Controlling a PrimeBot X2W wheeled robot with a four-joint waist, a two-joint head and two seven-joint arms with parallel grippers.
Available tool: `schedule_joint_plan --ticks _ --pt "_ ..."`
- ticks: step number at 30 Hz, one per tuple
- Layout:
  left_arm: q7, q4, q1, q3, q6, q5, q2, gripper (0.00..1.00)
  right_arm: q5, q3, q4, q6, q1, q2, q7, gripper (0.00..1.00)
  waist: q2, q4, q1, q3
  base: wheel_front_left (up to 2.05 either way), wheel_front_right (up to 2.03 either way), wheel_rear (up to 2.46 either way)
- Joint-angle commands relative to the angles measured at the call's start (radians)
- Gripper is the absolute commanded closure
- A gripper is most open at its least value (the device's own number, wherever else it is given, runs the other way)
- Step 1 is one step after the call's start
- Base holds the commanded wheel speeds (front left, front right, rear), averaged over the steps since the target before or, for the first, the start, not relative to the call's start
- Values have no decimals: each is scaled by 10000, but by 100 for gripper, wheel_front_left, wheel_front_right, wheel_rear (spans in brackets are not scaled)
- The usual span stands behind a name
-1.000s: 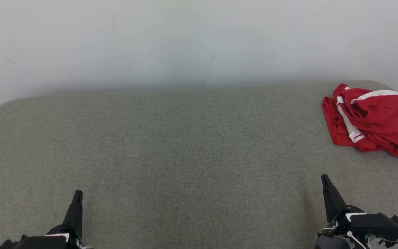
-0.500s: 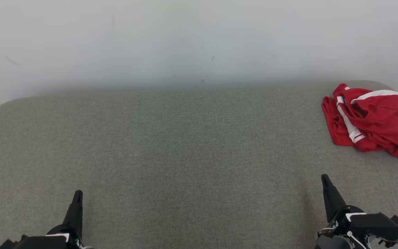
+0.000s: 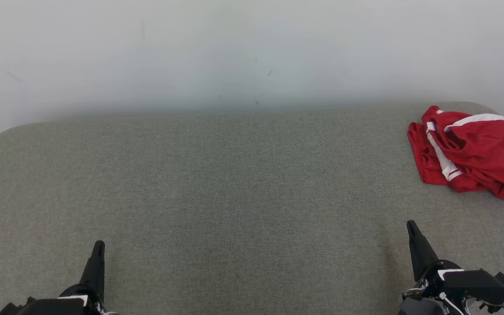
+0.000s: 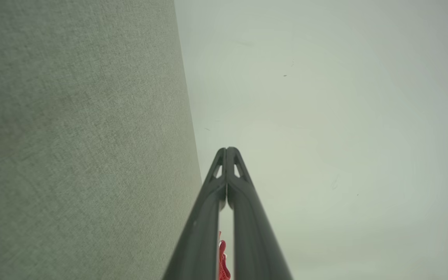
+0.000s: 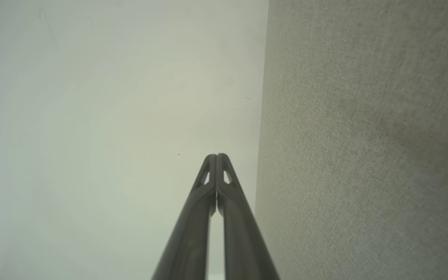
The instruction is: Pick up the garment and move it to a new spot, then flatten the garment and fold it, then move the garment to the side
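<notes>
Now, left pincer (image 3: pixel 98 245) at 7 o'clock, right pincer (image 3: pixel 411 225) at 5, both clenched empty; crumpled red garment (image 3: pixel 475 153) sits at 2 o'clock.

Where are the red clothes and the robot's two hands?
red clothes (image 3: pixel 484 153), head view, middle of the red cloth.
left hand (image 3: pixel 98 244), head view, at its fingertips.
right hand (image 3: pixel 410 224), head view, at its fingertips.
</notes>
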Motion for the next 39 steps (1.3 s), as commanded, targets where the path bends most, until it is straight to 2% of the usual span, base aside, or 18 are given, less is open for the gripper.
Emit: schedule_joint_plan --ticks 1,39 --pt "-1 11 -88 34 -14 38 -28 100 5 -3 7 -21 -77 13 23 100 0 0 0 0 0 0 0" --pt "3 10 -88 32 -14 34 -27 100 5 -2 10 -21 -77 13 22 100 0 0 0 0 0 0 0"
